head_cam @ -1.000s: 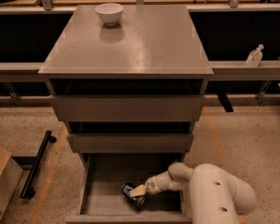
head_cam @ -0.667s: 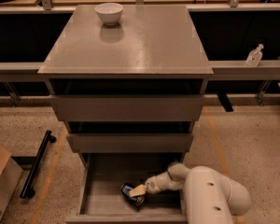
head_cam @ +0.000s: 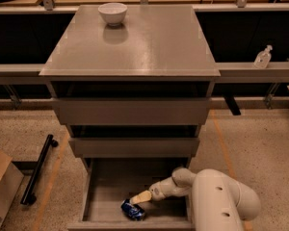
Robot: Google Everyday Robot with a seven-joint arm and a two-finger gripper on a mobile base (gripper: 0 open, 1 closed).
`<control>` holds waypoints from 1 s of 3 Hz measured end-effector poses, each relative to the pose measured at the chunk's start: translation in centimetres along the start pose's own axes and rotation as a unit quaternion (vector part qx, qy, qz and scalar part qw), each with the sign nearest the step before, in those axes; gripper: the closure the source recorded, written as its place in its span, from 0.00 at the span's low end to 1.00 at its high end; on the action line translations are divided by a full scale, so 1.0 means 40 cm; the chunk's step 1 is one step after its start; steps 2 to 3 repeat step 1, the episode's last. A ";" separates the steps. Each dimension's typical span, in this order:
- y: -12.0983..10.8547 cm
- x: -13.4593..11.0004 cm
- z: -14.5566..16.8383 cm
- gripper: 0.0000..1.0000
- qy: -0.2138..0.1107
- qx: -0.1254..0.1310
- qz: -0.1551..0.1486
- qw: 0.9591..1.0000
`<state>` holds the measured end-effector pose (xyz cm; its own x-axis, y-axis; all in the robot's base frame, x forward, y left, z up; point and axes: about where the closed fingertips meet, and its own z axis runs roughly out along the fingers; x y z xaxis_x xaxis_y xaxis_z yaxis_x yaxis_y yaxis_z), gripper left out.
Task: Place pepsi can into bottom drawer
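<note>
Pepsi can (head_cam: pixel 133 210) lies on side inside bottom drawer (head_cam: pixel 108 190), near front wall. Hand (head_cam: pixel 140 197) inside bottom drawer, just behind can; open, can released. Risk: pulling out, arm (head_cam: pixel 221 206) catches middle drawer (head_cam: pixel 134 147) just above bottom drawer.

1. Grey-brown three-drawer cabinet (head_cam: pixel 130 112) stands centre; round white bowl (head_cam: pixel 112 12) sits on its top, back left.
2. Wide shallow bottom drawer (head_cam: pixel 108 191) stands pulled out forward; small dark-blue pepsi can (head_cam: pixel 133 210) lies inside, near the front wall.
3. Tan two-finger gripper (head_cam: pixel 137 198) is inside the drawer, just behind-right of the can.
4. Clear pump bottle (head_cam: pixel 263 57) stands on the ledge to the right; black metal bar (head_cam: pixel 37 170) lies on the floor to the left.
</note>
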<state>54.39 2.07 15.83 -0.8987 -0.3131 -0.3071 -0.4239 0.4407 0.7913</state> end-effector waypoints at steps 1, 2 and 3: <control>0.008 0.010 0.006 0.00 0.003 -0.001 0.001 1.000; 0.008 0.010 0.006 0.00 0.003 -0.001 0.001 1.000; 0.008 0.010 0.006 0.00 0.003 -0.001 0.001 1.000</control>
